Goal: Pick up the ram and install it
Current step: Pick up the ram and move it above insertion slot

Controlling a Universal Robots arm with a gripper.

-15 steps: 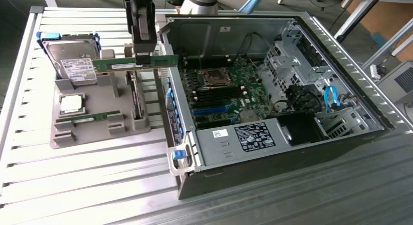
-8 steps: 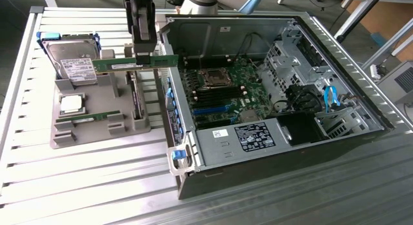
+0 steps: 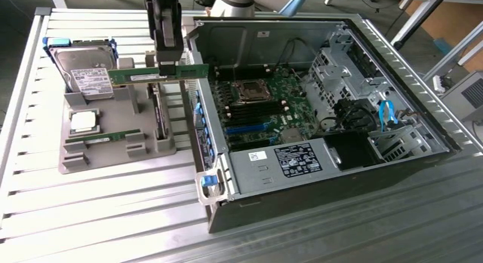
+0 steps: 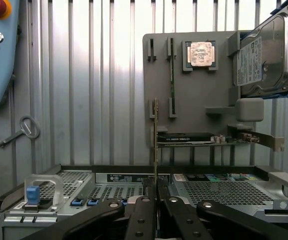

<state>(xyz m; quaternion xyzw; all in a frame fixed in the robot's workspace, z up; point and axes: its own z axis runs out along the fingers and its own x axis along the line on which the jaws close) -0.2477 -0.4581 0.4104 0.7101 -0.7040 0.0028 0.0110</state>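
1. Black two-finger gripper [image 4: 156, 192]: fingers pressed together, pinching the ram near mid-length.
2. The ram [image 3: 157, 75], slim green circuit-board stick w/ dark chips: held in air, long edge level, above grey fixture tray [image 3: 113, 160], just outside case wall.
3. Open metal PC case [image 3: 249, 39]: black memory slots [image 3: 235, 107] approx 4 o'clock from ram, exterior view.
4. Judgement: carry step. Keep stick level, grip firm, clear wall rim. Ignore twin green stick [image 3: 106, 137] at 7 o'clock.

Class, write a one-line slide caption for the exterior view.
Gripper holds the ram over the grey parts tray, next to the open computer case.
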